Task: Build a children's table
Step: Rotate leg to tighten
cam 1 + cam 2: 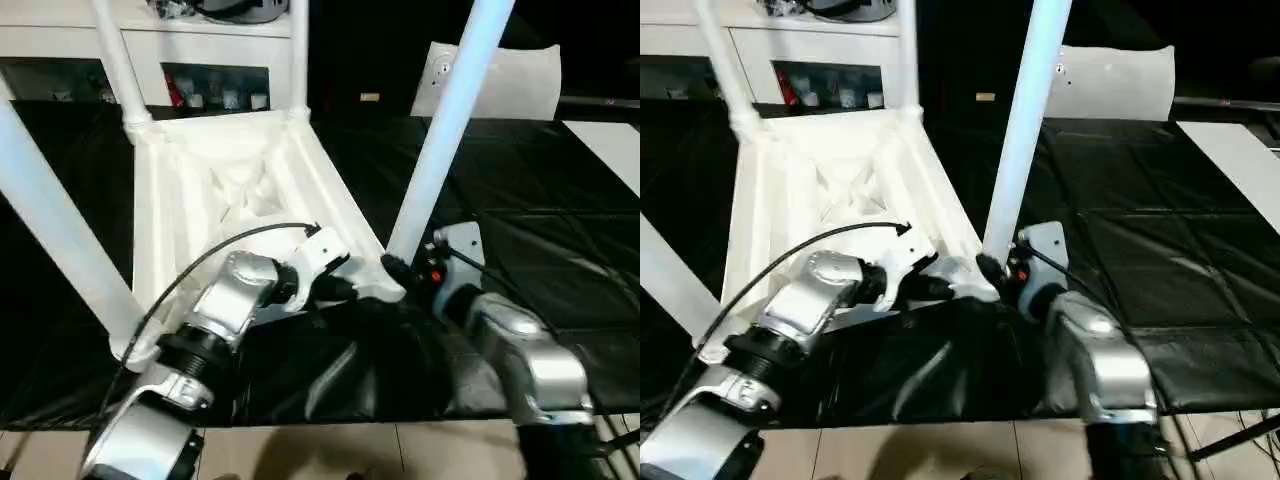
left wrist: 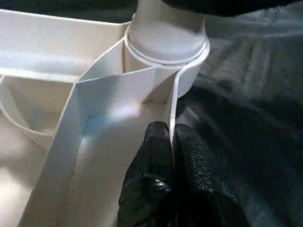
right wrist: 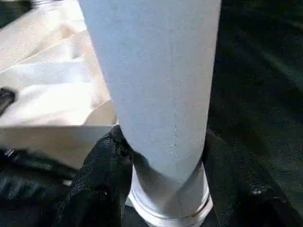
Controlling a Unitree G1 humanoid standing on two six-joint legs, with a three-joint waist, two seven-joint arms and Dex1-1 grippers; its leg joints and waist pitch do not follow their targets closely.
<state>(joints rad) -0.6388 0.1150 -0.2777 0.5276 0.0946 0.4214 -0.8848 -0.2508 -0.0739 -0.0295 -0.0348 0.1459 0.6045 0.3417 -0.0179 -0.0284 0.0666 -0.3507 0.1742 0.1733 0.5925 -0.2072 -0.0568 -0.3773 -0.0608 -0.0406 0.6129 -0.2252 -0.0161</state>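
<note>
The white children's table (image 1: pixel 215 190) is lying upside down. The left end effector (image 2: pixel 171 142) is pinched tight on its rim (image 2: pixel 173 101) right beside the corner socket (image 2: pixel 166 49). The right end effector (image 3: pixel 163 156) is half-open, wrapped around the base of the leg (image 3: pixel 156 80) in that socket.

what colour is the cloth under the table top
Black cloth, clearest in the left eye view.

We see the children's table (image 1: pixel 230 190) lying upside down on the black sheet (image 1: pixel 520 240), legs up; our left gripper (image 2: pixel 171 142) and right gripper (image 3: pixel 165 184) sit at its near right corner socket (image 2: pixel 165 52).
</note>
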